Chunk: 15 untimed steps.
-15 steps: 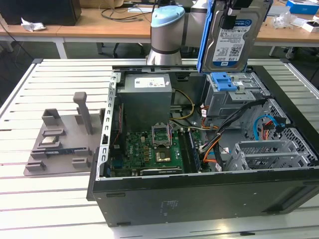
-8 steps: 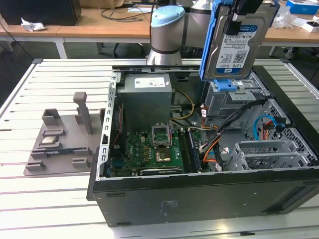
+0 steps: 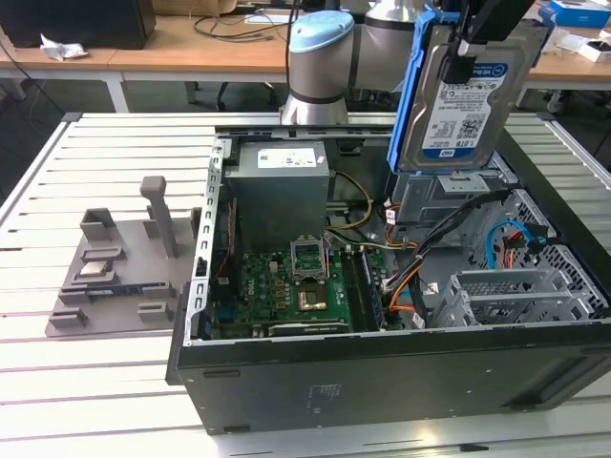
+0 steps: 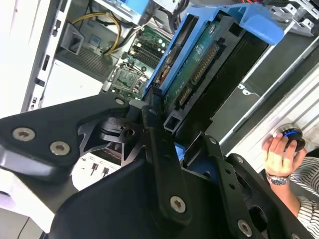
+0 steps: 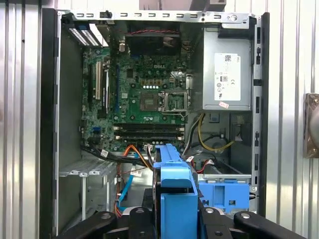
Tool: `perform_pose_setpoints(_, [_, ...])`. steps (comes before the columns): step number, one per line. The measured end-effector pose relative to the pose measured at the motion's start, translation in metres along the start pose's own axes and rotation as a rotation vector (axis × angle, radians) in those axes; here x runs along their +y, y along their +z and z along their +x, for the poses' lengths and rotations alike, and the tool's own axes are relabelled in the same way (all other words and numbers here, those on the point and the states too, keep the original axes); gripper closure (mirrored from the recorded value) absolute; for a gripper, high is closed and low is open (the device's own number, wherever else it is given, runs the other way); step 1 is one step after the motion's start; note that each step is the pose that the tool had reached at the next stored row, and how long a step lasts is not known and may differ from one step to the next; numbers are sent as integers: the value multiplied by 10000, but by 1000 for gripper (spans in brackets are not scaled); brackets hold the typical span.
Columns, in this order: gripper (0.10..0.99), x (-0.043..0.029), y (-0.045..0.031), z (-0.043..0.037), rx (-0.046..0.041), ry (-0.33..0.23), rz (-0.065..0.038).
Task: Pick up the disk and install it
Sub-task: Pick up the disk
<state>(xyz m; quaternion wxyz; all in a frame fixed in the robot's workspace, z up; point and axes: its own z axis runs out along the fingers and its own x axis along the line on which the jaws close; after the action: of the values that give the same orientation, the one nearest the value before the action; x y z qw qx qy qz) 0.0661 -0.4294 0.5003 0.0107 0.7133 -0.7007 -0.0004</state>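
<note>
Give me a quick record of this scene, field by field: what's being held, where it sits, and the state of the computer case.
Held item: disk, silver drive in blue rails, label toward the exterior camera
Hand: hand shut on the disk's end
Disk position: raised roughly upright above the computer case, not yet seated in a bay
Case: on its side on the slatted table, side panel off, motherboard exposed
Beside the case: grey fixture on the exterior view's left
</note>
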Motion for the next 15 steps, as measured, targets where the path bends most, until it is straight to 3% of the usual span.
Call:
perform_pose_setpoints(3, [722, 1, 3, 70, 12, 1, 0])
perform_pose_setpoints(10, [722, 6, 9, 324, 48, 1, 0])
perform_pose_setpoints(15, [722, 10, 17, 584, 78, 2, -1])
